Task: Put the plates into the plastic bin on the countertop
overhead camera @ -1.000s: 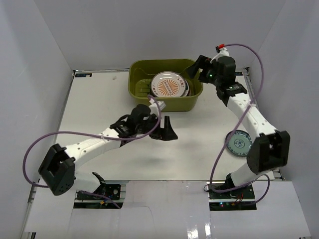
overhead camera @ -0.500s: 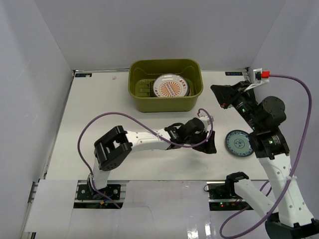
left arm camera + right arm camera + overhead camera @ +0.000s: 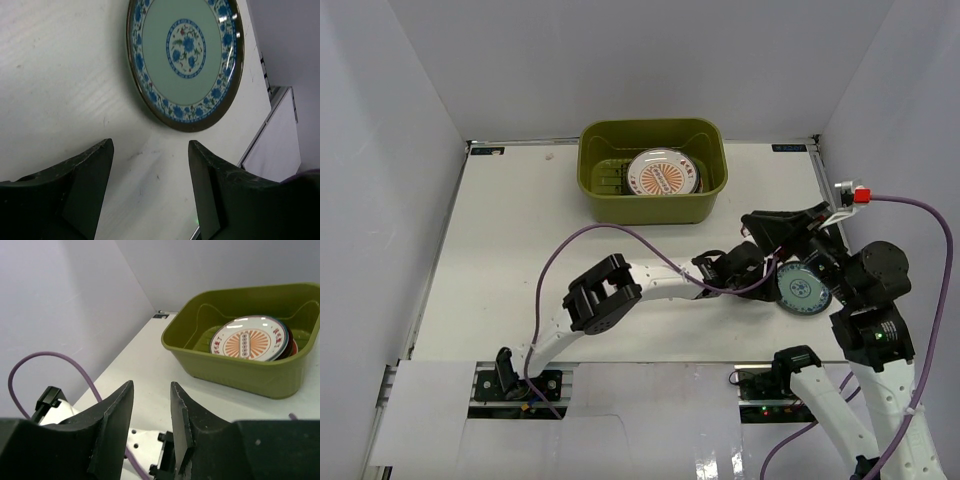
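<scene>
Left gripper [image 3: 150, 150] has reached light-blue plate [image 3: 186, 60] (apparently untouched).

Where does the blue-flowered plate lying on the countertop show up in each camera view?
Top external: blue-flowered plate lower right, beside the left gripper.
Left wrist: upper centre, beyond the open fingers.
Right wrist: not in view.
Shared landmark: the white countertop, in all three.

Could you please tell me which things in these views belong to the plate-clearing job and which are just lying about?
Part of the job:
- olive-green bin
- orange-sunburst plate, uppermost in the bin
- blue-flowered plate, flat on the countertop, not yet in the bin

Just there:
- purple cable trailing from an arm
- white walls round the work surface
</scene>
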Robot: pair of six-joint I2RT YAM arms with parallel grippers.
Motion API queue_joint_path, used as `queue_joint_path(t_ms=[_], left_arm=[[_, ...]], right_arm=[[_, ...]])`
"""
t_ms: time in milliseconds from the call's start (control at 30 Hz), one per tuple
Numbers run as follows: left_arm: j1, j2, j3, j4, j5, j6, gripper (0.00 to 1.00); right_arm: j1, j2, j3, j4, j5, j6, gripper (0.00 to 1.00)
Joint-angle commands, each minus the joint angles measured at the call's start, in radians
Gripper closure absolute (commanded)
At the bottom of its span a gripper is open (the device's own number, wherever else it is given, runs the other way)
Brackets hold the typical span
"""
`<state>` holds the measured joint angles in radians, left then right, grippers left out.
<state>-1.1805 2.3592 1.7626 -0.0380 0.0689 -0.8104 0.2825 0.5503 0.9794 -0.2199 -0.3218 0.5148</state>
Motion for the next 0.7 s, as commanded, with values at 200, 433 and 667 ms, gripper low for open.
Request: queue_joint_path(t_ms=[200,433,667], left_arm=[[-0.004,0.175,0.244,-0.079,-0.136,-0.062,0.29],[0.004,0.252,0.333,-0.106,-0.165,-0.069,0.65],[0.013,0.001,0.022,0.050,-0.152,0.029,1.00]], right_arm=[[0.001,-0.061,-0.054,-0.029,-0.051,0.010,0.58],[0.003,-0.075,-0.076,-0.029,-0.056,0.011,0.57],[0.004,-0.076,-0.064,-0.042,-0.025,0.008,0.56]])
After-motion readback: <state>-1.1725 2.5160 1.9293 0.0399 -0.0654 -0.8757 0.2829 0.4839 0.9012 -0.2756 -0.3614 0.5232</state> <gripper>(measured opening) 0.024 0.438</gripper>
